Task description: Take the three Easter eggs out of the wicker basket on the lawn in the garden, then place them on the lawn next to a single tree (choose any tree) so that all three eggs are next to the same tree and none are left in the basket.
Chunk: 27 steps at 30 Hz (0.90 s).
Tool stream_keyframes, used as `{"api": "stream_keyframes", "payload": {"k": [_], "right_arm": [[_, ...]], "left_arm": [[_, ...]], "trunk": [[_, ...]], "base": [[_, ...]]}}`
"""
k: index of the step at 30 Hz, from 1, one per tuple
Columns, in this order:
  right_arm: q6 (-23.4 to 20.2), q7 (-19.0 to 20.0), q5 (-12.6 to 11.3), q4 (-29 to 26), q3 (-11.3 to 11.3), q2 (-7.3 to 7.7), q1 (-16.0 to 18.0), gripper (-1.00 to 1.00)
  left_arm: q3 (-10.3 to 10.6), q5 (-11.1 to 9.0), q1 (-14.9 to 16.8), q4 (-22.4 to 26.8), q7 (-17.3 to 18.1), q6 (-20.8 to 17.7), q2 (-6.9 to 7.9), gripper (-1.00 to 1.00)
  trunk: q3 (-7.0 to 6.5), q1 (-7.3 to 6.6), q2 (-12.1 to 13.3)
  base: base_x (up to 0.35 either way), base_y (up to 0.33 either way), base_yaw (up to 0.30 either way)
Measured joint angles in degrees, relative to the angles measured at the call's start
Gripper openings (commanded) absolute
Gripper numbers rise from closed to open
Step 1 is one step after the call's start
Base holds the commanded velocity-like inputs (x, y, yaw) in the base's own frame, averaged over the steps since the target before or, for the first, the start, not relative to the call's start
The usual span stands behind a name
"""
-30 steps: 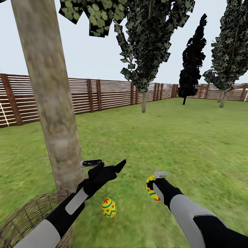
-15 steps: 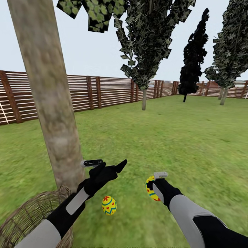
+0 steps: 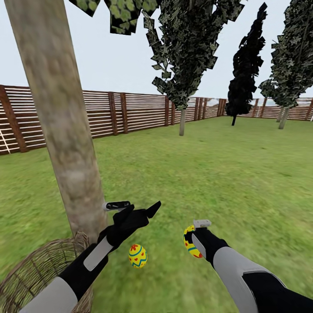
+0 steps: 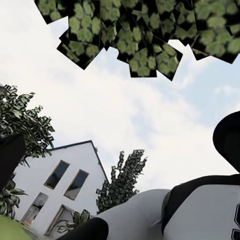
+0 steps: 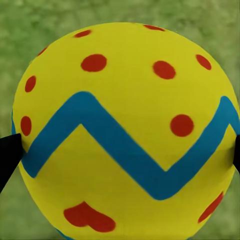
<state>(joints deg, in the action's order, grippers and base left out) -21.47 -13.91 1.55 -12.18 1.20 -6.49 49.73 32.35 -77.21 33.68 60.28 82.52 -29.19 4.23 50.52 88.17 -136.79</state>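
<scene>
The right gripper (image 3: 194, 237) is clenched on a dotted egg (image 5: 125, 130) above the lawn (image 3: 226, 174). The left gripper (image 3: 134, 208) is spread wide and holds nothing, just beside the tree (image 3: 65, 130). A second egg (image 3: 137, 255) lies on the grass near the trunk, with the wicker basket (image 3: 34, 271) at the tree's foot

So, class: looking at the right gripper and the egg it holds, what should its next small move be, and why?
Probably lower the right gripper toward the lawn and open it. It is shut on a dotted egg held above the grass, and another egg already lies on the grass near the tree, so setting this one down there would keep them by the same trunk.
</scene>
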Motion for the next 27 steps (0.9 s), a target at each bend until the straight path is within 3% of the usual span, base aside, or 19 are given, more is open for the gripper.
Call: {"api": "stream_keyframes", "payload": {"k": [27], "right_arm": [[0.0,0.0,0.0,0.0,0.0,0.04,0.0,-1.0]], "left_arm": [[0.0,0.1,0.0,0.0,-0.1,0.0,0.0,1.0]], "trunk": [[2.46,0.0,0.0]], "base": [[0.0,0.0,0.0]]}}
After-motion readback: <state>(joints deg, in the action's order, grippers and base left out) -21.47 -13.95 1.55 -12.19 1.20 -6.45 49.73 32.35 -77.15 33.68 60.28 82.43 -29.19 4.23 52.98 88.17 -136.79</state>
